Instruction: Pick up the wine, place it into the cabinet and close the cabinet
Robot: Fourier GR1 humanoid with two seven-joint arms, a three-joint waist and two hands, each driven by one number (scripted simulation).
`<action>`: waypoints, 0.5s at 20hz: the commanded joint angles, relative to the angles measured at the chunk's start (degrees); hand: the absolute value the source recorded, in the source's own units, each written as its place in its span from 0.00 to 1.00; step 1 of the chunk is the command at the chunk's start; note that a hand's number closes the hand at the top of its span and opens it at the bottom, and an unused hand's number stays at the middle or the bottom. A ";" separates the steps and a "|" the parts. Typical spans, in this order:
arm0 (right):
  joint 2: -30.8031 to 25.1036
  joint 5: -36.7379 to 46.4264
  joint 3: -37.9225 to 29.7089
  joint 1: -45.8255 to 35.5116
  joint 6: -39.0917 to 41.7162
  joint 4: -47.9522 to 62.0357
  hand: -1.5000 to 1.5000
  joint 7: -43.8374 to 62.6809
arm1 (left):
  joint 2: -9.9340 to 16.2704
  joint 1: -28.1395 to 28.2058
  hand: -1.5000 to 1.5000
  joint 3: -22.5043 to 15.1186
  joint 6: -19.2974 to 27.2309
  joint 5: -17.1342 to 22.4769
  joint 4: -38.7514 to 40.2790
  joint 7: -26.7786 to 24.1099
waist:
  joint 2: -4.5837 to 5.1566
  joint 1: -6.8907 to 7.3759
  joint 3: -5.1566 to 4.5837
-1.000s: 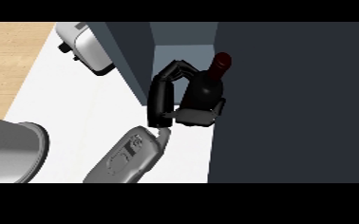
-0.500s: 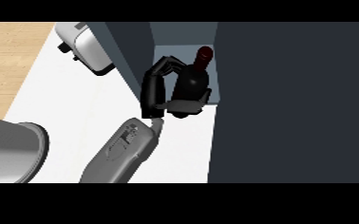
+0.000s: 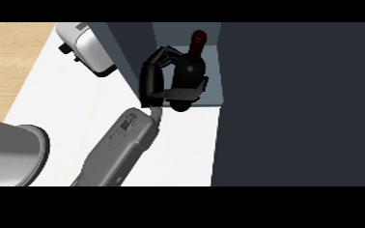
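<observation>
The black hand (image 3: 158, 78) is curled round the dark glass wine bottle (image 3: 190, 71), its red-capped neck pointing away from the forearm into the grey cabinet's (image 3: 285, 101) open compartment. The bottle sits at the opening's front edge, above the white counter (image 3: 78, 106), so the coming move looks like a push deeper along that axis.

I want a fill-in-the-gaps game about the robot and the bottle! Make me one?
1. The robot hand is curled round the ____ bottle.
2. The top of the bottle is dark ____.
3. The bottle is being held in the open ____.
4. On the white counter, left of the cabinet, stands a ____.

Missing words: wine; red; cabinet; toaster
</observation>
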 commanded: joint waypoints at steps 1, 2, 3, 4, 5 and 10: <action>-0.09 -5.81 -1.37 1.28 -0.85 -6.93 0.00 3.21 | 1.34 -2.36 1.00 3.46 -4.41 0.32 3.22 1.01 | 0.00 0.14 0.00; 0.81 -4.27 0.00 2.46 -0.78 -6.82 0.00 2.11 | -0.16 -3.46 1.00 2.65 -3.92 3.36 7.29 -2.55 | 0.13 -0.42 -0.01; -0.29 -6.08 -2.95 2.51 0.86 -5.14 0.00 -0.77 | 0.85 -4.72 1.00 5.31 -5.27 0.97 7.41 -0.15 | 0.07 -0.04 0.02; 0.97 -1.77 1.34 1.86 -0.76 -6.22 0.00 1.46 | -0.15 -4.05 1.00 5.71 -5.83 3.94 11.96 -5.88 | 0.21 -0.43 -0.03; -0.17 -5.26 -0.04 2.58 -0.58 -9.98 0.00 3.99 | -0.16 -6.72 1.00 6.09 -4.77 1.87 10.72 -0.83 | 0.03 -0.42 -0.01; 1.49 -1.63 2.63 3.29 0.12 -5.14 0.00 -0.19 | -0.16 -12.50 1.00 7.74 -5.34 1.79 20.14 -2.99 | 0.21 -0.55 0.00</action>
